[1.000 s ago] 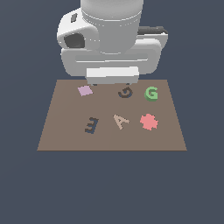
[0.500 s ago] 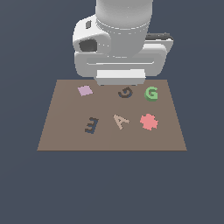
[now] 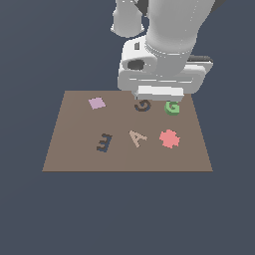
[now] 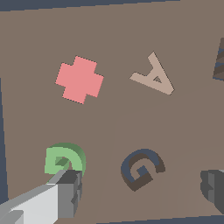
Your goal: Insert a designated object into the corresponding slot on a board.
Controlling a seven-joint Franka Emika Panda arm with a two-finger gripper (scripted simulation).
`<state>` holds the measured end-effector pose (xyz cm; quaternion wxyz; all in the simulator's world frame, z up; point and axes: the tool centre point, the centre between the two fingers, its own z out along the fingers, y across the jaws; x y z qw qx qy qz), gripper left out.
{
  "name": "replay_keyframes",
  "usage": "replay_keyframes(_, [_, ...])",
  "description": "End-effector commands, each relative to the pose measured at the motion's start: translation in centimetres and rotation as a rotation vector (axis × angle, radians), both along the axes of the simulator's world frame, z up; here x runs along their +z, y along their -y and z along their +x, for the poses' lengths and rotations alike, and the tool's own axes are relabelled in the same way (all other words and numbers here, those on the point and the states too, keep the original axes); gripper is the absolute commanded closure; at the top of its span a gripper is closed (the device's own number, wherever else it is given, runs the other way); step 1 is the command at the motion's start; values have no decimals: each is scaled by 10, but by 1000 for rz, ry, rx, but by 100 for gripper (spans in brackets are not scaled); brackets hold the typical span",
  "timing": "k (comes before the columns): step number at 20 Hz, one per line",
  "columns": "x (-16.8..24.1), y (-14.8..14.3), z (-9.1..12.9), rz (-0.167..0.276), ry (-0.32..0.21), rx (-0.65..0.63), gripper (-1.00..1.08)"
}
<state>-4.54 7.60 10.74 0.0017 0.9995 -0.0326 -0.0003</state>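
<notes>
One second of travel: my arm has swung from over board's (image 3: 74,149) far-edge middle toward exterior view's right, hand now above far edge near green G (image 3: 172,107). Gripper (image 4: 140,197) spread wide, holding nothing; one fingertip (image 4: 70,192) just beside G, other (image 4: 214,188) well apart, G-shaped slot (image 4: 141,169) between them. G lies flat near far right corner, beside slot, not yet grasped. I judge approach unfinished: jaws straddle slot, not block; further shift needed. Tan A (image 3: 138,137), red piece (image 3: 169,139) untouched mid-board.
</notes>
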Motion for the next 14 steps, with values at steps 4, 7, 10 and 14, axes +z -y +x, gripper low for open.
replay_keyframes(4, [-28, -38, -13, 2, 0, -52, -92])
replay_keyframes(7, [-39, -54, -17, 2, 1, -73, -92])
replay_keyframes(10, [-48, -66, -19, 3, 1, -89, -92])
replay_keyframes(14, [-55, -76, -21, 3, 1, -103, -92])
